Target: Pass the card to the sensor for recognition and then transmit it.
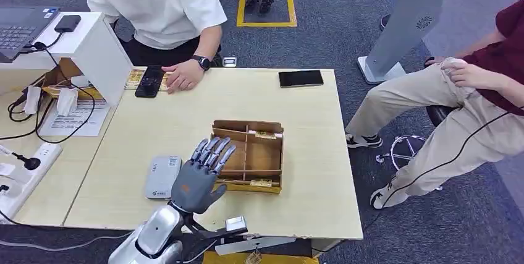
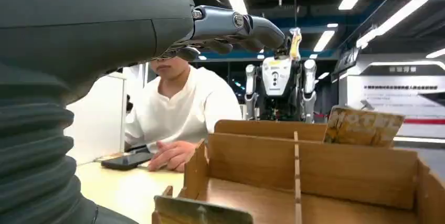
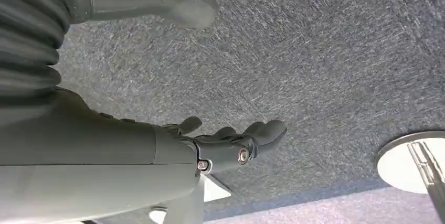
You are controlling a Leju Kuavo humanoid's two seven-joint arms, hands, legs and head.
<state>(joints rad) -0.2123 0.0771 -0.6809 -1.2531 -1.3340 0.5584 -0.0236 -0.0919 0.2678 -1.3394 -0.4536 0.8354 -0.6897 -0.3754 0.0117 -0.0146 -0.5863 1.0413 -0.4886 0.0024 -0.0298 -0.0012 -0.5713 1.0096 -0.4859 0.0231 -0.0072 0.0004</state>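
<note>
Left hand point(image 1: 199, 180) is raised above the near part of the table point(image 1: 309, 202), fingers point(image 1: 213, 151) extended and slightly apart, holding nothing. It sits between the sensor and the box. The sensor point(image 1: 162, 176), a flat grey-white unit, lies just beside the hand on its outer side, on the table. The box point(image 1: 249, 154), an open wooden tray with dividers, lies just beside the hand on its inner side, with the fingertips over the middle of its left wall.

One card point(image 1: 269, 135) stands at the box's far edge, beyond the fingertips; another card point(image 1: 260, 182) stands at the near edge, level with the palm. In the left wrist view the far card point(image 2: 363, 126) leans upright against the back wall, apart from the fingers point(image 2: 236, 27) above.

Right hand point(image 3: 231, 142) hangs over grey carpet, fingers loosely extended, holding nothing.

Well beyond the left hand, a person in a white shirt point(image 1: 164, 4) rests a hand point(image 1: 183, 75) on the far table edge beside a black phone point(image 1: 149, 81). A second black phone point(image 1: 301, 78) lies at the far right. A seated person point(image 1: 457, 109) is well off to the right of the table.
</note>
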